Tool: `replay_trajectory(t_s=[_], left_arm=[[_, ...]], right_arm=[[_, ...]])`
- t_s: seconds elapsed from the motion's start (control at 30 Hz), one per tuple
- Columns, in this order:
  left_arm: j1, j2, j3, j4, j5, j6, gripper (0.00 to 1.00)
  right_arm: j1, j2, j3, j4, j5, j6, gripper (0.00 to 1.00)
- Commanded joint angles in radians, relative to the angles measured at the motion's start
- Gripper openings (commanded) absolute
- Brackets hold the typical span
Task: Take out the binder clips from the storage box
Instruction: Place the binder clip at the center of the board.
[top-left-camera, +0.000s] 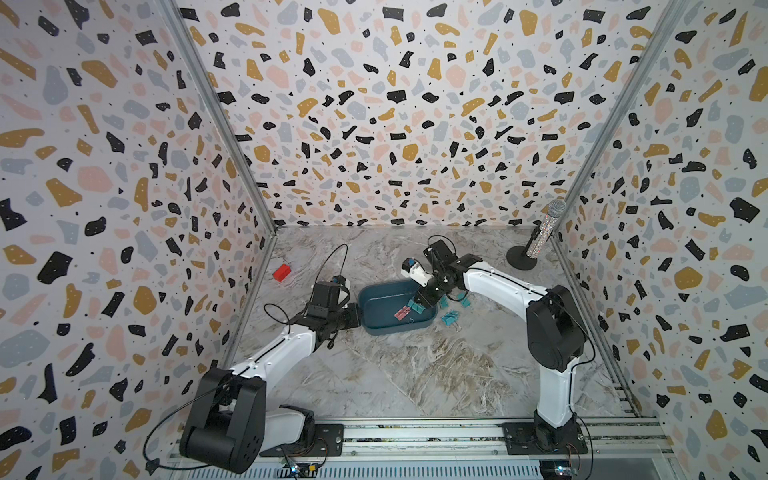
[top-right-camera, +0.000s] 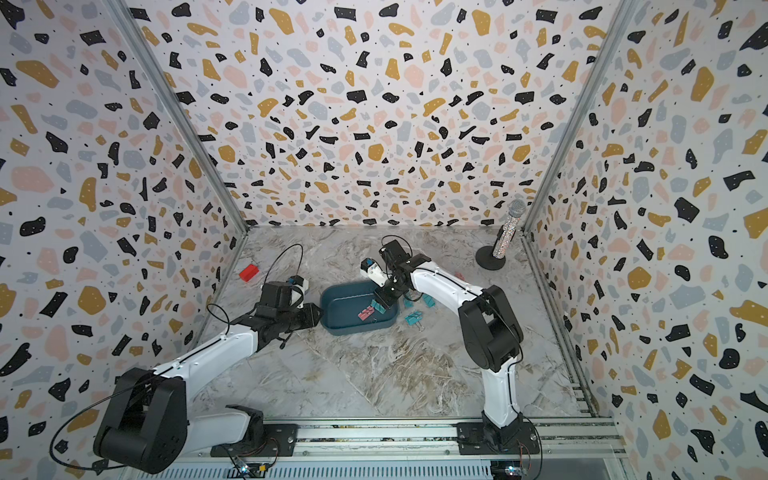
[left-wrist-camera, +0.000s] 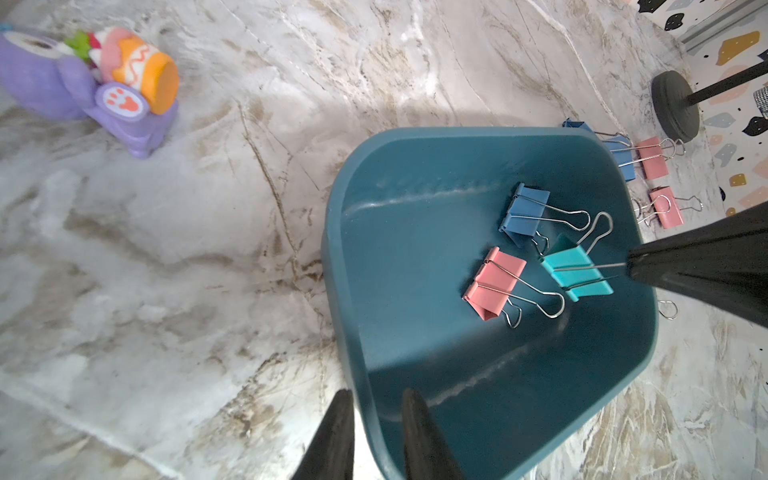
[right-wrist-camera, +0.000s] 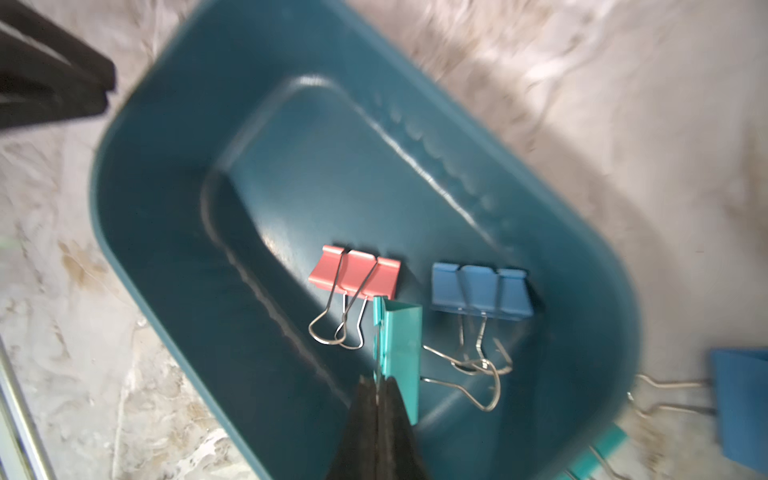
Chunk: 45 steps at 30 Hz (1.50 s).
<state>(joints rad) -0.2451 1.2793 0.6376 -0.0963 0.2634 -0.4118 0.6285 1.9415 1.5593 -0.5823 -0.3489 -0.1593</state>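
The right gripper (right-wrist-camera: 378, 384) is pinched together on a thin silver wire handle of the teal folding binder clip (right-wrist-camera: 399, 345), which sits inside the dark teal-blue shallow plastic storage box (left-wrist-camera: 334, 266). The left gripper (left-wrist-camera: 376, 395) loosely straddles the box's wall, part open. 2 more lie on the box floor: a pink clip (left-wrist-camera: 494, 282) and a blue clip (left-wrist-camera: 525, 212). A slow, straight lift looks best, because the teal clip's free loop seems to cross the blue clip's handles and could drag it. The clip should clear the rim before swinging out over the marble table (left-wrist-camera: 166, 249).
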Motion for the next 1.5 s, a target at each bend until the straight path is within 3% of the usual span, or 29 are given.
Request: replay_trajectory(t_s=[0.0, 0.37, 0.8, 1.47], left_arm=[[-0.002, -0.004, -0.007, 0.010, -0.004, 0.008, 0.25], [-0.003, 0.005, -0.003, 0.000, -0.019, 0.013, 0.24], [-0.003, 0.028, 0.005, -0.005, -0.032, 0.018, 0.24], [-0.003, 0.055, 0.013, -0.005, -0.042, 0.028, 0.23]], right_arm=[[-0.018, -0.113, -0.013, 0.045, -0.020, 0.049, 0.00], [-0.113, -0.291, -0.157, 0.169, 0.014, 0.192, 0.00], [-0.291, -0.538, -0.454, 0.271, -0.002, 0.378, 0.00], [-0.395, -0.579, -0.676, 0.329, -0.126, 0.485, 0.00]])
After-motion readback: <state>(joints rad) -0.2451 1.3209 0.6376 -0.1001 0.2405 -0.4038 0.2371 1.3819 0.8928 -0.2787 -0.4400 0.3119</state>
